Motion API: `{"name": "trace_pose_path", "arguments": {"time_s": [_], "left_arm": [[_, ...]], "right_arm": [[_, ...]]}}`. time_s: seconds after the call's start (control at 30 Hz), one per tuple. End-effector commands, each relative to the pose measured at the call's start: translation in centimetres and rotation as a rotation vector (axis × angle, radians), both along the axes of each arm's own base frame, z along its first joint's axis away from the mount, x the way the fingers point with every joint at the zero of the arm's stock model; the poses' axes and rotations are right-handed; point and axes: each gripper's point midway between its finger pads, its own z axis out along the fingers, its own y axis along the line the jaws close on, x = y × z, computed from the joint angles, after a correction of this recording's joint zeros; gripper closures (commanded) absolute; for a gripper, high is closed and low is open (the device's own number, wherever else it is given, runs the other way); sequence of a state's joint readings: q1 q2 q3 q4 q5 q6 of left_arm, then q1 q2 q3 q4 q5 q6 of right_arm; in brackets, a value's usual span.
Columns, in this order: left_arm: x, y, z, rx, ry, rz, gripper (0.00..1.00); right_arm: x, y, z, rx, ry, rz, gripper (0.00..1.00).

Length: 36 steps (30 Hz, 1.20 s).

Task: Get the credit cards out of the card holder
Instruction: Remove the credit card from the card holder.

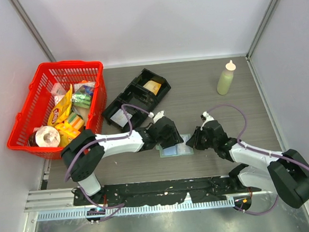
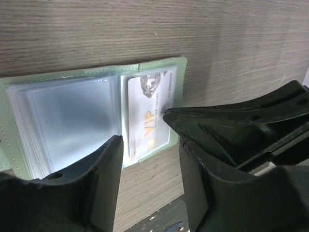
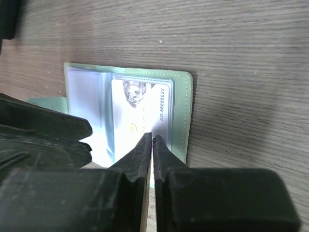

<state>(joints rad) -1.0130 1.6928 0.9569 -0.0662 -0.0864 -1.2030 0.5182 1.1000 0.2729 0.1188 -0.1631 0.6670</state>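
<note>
Where card holder lies open, card reads VIP, NO.88888822

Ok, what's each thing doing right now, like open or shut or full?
Holder: open, lying flat.
Card: tucked inside the holder.
Left gripper: open, over the holder.
Right gripper: shut, tips at the card's near edge.
Bottle: upright, cap on.
Basket: upright, full.
</note>
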Motion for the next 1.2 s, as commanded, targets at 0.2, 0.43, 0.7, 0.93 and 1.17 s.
{"name": "trace_pose_path", "arguments": {"time_s": [0.2, 0.43, 0.7, 0.93, 1.17], "left_arm": [[0.5, -1.0, -0.6, -0.038, 0.028, 0.01, 0.48], [0.6, -1.2, -1.4, -0.025, 0.046, 0.015, 0.48], [1.1, 1.1, -4.0, 0.048, 0.084, 0.104, 0.49], [1.0, -0.5, -3.2, -0.071, 0.076, 0.07, 0.54], [1.1, -0.7, -2.7, -0.179, 0.04, 0.086, 0.59]], "right_arm": [[-0.7, -0.9, -2.4, 0.045, 0.103, -0.059, 0.91], [-0.9, -0.7, -2.8, 0.061, 0.126, -0.046, 0.91], [-1.0, -0.6, -2.6, 0.069, 0.119, -0.04, 0.91], [-1.0, -0.5, -2.7, 0.076, 0.127, -0.037, 0.91], [-1.1, -0.4, -2.8, 0.082, 0.133, -0.03, 0.91]]}}
